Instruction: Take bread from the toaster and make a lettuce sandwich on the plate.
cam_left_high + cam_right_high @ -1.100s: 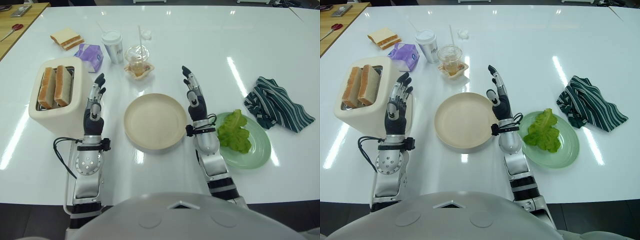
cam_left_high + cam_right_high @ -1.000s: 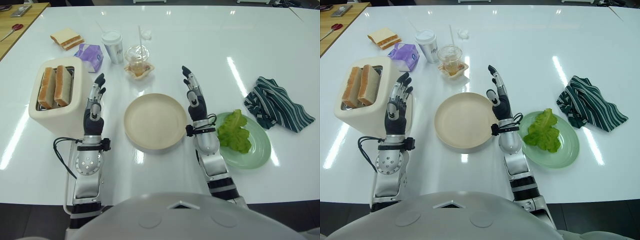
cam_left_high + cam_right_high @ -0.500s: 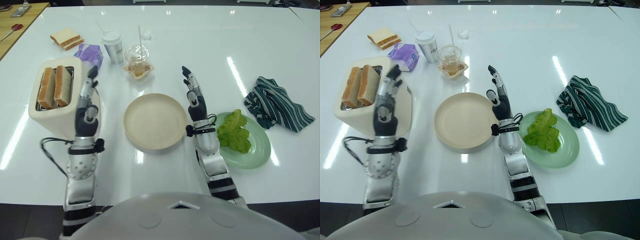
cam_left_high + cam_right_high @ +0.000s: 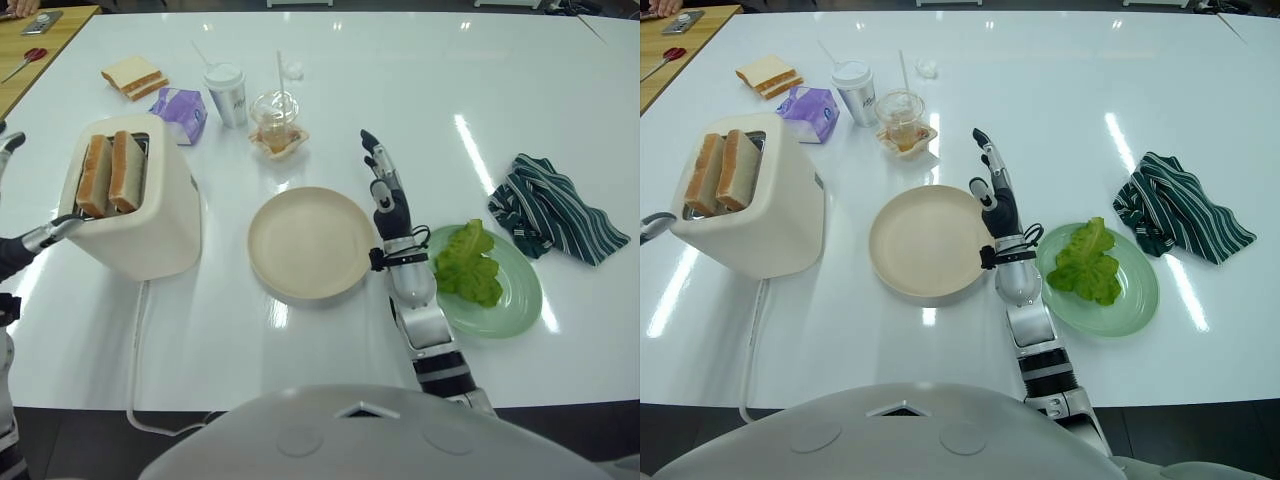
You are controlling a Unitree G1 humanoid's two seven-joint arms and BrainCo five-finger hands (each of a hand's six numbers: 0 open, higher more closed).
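Right hand point(image 4: 386, 200) stood open, empty, just beside the plate point(image 4: 310, 242).
Left hand point(image 4: 22, 250) was at the table's point(image 4: 420, 60) left edge beside the toaster point(image 4: 145, 225), grip unclear; 2 bread slices point(image 4: 110, 172) stood inside.

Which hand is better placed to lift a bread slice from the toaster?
Left, likely: the left hand is open right beside the toaster and its bread slices; the right hand lies beyond the beige plate, farther off.

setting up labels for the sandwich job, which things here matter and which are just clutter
For the job: toaster, bread in its slots, beige plate, lettuce on green plate.
Lying about: loose bread slices, tissue pack, lidded cup, clear cup, striped cloth, scissors.
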